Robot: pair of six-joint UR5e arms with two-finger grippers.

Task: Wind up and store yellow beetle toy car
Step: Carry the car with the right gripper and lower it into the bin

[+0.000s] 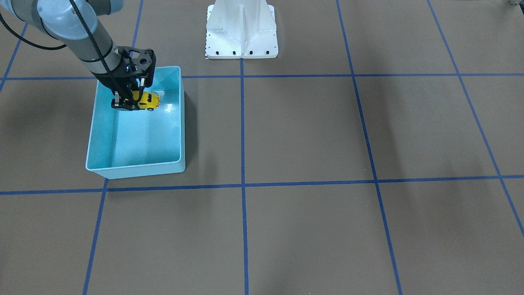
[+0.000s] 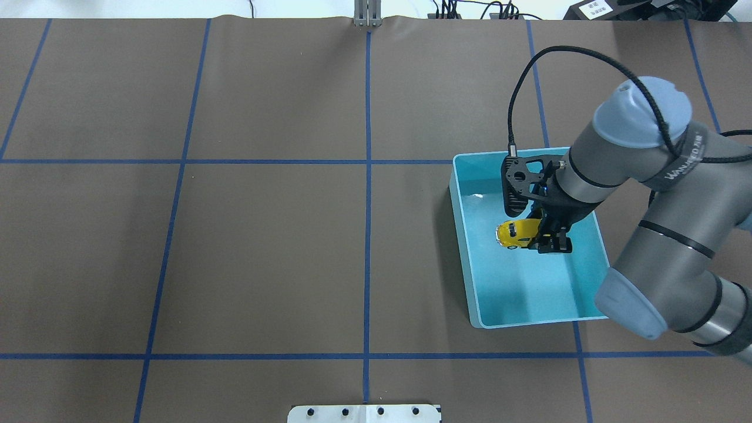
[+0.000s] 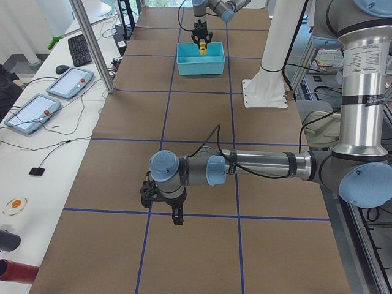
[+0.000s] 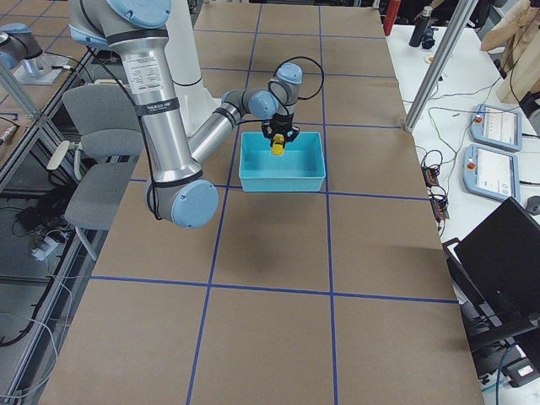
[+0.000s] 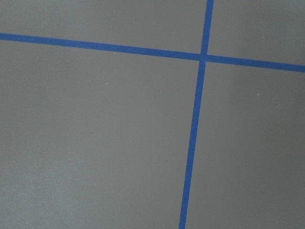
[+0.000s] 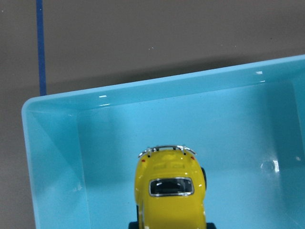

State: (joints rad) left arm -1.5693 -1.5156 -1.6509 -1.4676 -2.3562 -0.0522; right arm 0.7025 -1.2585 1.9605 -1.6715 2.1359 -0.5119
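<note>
Overhead exterior: right arm at the storing step. The right gripper's (image 2: 545, 239) fingers (image 1: 121, 105) are clenched on one end of the car (image 2: 517, 234), whose free end points down toward the bin's (image 2: 529, 323) floor. The car sits inside the bin's outline, in the half nearer the robot's base. Its wheels do not touch the floor; it hangs well above it.

What remains, by this reading, is the release. You would do well to bring the car low and level before you part the fingers, so it settles on its wheels and does not tumble. If the spring is wound, expect it to roll; the bin's walls should contain it. Then withdraw straight up, since the wall on the robot's side lies near the wrist.

Around it: the table (image 2: 264, 235) carries blue tape lines (image 5: 193, 143) and a white mount (image 1: 241, 37). The left gripper (image 3: 177, 217) hovers over the table, well apart from the bin; whether it is parted or closed cannot be told. Nothing visible blocks the way.
</note>
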